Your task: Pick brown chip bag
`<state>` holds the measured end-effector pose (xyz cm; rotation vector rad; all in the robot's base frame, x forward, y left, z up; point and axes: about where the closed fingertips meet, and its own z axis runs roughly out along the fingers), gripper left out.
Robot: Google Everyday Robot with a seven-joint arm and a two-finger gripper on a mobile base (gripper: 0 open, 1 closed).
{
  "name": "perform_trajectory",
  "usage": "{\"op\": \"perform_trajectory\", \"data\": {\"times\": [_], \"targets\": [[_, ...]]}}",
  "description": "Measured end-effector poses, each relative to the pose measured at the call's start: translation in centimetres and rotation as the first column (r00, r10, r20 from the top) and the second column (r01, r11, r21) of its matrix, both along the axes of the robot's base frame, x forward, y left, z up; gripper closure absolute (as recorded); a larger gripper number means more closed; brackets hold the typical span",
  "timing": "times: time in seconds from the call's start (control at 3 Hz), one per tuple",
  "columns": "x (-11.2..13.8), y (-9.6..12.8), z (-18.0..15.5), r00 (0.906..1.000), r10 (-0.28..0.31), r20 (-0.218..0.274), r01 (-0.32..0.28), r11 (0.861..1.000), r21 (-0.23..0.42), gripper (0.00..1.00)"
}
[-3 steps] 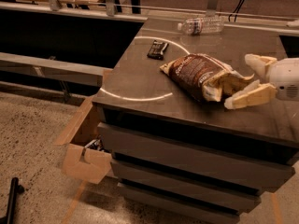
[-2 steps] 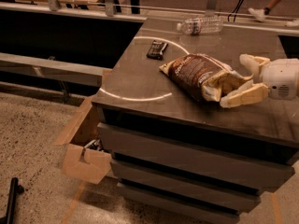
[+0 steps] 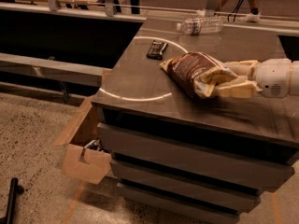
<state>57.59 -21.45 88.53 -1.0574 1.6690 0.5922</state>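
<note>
While reaching in from right over table: gripper closing on pale end of brown chip bag (bag lying flat, just left of claw). Front edge near; bare top farther left. Black bar, water bottle beyond, toward back edge.

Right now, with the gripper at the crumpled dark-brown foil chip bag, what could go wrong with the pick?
The gripper, at the right, meets only the pale end of the dark-brown foil chip bag; the puffy foil may slip out on lifting. The small flat black bar lies close to the bag's left end; dragging the bag could push it.
</note>
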Motion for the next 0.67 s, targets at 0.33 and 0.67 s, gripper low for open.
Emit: {"op": "perform_trajectory", "data": {"times": [0.33,0.67], "targets": [[0.21,0.57,0.03,0.9997,0.026,-0.002,-0.026,1.000,-0.013,0.62],[0.27,0.93,0.24,0.9992,0.038,-0.005,-0.038,0.999,-0.015,0.85]]}}
